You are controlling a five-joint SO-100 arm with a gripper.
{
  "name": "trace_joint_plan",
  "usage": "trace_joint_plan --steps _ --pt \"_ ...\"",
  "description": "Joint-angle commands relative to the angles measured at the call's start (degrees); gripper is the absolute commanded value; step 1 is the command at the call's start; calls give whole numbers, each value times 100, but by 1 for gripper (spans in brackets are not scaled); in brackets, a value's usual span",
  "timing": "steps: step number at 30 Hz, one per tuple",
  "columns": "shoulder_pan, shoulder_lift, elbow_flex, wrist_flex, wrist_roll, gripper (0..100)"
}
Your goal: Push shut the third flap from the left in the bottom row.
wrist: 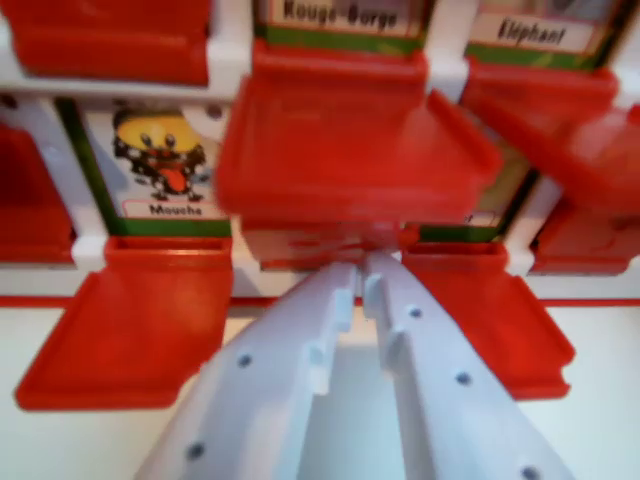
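white plastic hand (362, 268); two long tapering fingers (285, 370); small dark screw holes; notched inner edges

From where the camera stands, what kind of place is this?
Probably a tabletop with a children's flap board game: red hinged flaps, a cartoon card labelled "Mouche", and the white claw closed against the board.

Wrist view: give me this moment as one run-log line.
gripper: jaws nearly together, tips at bottom edge of red flap | flap: partly raised, blurred | neighbour flaps: open | Mouche card: uncovered
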Motion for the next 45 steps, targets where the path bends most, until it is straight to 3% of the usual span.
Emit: trace_joint_plan --steps 1,10,22,24,30,38,42,45 --pt "-88 26 -677 -141 9 0" --pt "-132 -352 -1028 -211 44 0" --pt "-35 -527 -1266 -202 -35 0" --pt "-26 -246 -1169 -9 18 0" --pt "44 1529 -343 756 26 0" --pt "299 5159 756 3032 18 0" --pt "413 6943 976 4482 -35 0" --pt "422 7796 870 5326 35 0"
